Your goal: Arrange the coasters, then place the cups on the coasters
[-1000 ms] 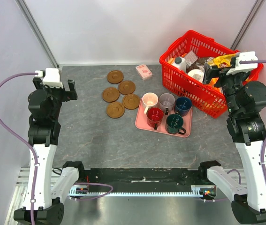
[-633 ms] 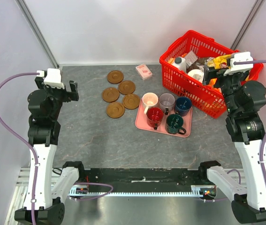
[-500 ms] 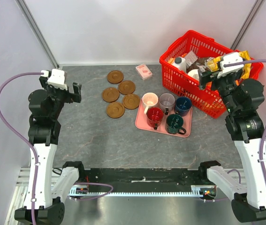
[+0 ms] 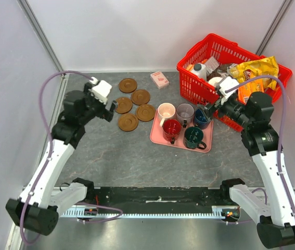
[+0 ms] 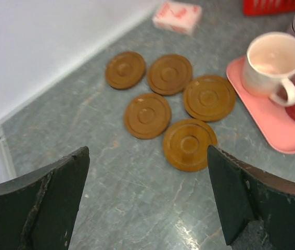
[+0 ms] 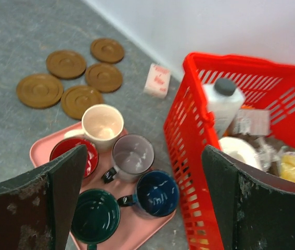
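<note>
Several brown coasters (image 4: 128,122) lie in a loose cluster left of the pink tray (image 4: 205,147); in the left wrist view the nearest coaster (image 5: 189,144) sits just ahead of my fingers. The cups stand on the tray: cream (image 4: 166,111), grey (image 4: 184,111), navy (image 4: 203,117), red (image 4: 171,128), dark green (image 4: 193,137). My left gripper (image 4: 110,108) hangs open at the cluster's left edge, holding nothing. My right gripper (image 4: 211,111) is open above the tray's right end, by the navy cup (image 6: 156,192), and empty.
A red basket (image 4: 208,92) full of packaged goods stands right of the tray, close to my right arm. A small pink packet (image 4: 159,79) lies near the back wall between the coasters and the basket. White walls close in the back and left sides.
Both arms have swung inward. The left gripper moved right to the coasters. The right gripper came down and left from over the basket to the tray. Both stayed open.
</note>
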{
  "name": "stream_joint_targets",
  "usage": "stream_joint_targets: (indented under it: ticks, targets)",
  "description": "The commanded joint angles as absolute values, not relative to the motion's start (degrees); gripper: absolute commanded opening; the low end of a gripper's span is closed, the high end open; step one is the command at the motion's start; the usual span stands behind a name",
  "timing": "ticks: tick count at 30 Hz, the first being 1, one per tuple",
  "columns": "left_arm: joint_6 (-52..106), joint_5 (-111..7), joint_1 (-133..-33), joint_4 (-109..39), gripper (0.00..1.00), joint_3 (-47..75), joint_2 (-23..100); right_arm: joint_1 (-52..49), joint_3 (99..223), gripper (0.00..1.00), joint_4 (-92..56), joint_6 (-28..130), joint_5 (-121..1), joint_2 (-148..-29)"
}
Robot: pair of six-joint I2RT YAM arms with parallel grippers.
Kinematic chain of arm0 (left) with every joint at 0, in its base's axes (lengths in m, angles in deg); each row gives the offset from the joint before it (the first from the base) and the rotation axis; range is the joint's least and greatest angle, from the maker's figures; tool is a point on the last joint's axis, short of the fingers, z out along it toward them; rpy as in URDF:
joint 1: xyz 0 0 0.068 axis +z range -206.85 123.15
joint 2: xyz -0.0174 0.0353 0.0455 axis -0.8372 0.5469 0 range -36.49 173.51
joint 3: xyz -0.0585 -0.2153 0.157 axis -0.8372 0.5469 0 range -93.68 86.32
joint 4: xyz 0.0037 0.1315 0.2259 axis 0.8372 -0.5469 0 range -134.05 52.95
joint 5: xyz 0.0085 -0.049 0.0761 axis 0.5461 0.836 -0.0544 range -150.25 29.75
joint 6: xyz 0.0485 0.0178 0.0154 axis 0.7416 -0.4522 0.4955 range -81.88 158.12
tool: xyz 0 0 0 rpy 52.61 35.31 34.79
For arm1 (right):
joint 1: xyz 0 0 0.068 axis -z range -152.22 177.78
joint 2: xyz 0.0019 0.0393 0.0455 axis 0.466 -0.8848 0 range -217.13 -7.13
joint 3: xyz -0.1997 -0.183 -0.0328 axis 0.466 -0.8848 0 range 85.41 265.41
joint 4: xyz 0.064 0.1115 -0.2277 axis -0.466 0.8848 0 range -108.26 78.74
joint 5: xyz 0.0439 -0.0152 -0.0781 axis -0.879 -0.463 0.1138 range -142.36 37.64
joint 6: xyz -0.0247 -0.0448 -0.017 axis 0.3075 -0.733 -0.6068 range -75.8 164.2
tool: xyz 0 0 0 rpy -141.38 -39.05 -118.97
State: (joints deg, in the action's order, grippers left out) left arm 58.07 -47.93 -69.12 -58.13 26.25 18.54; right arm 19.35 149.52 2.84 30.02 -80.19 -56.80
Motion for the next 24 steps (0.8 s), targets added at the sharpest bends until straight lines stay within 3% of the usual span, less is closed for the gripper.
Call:
stream_joint_targets:
  ticks: [1, 11, 24]
  targets:
    - [62.82, -57.6, -76.17, -52.62, 1.0, 29.97, 25.1, 19.08, 143.61, 0.98, -2.25, 28.47, -84.44, -57.32]
    - [63.88, -68.5, -78.91, -43.64, 1.0, 27.0, 49.19, 17.67, 139.9, 0.98, -5.95, 28.55, -83.65, -61.45]
    - [60.18, -84.85, -78.29, -39.95, 1.0, 13.12, 72.31, 16.44, 138.49, 0.98, -7.36, 26.97, -81.01, -62.07]
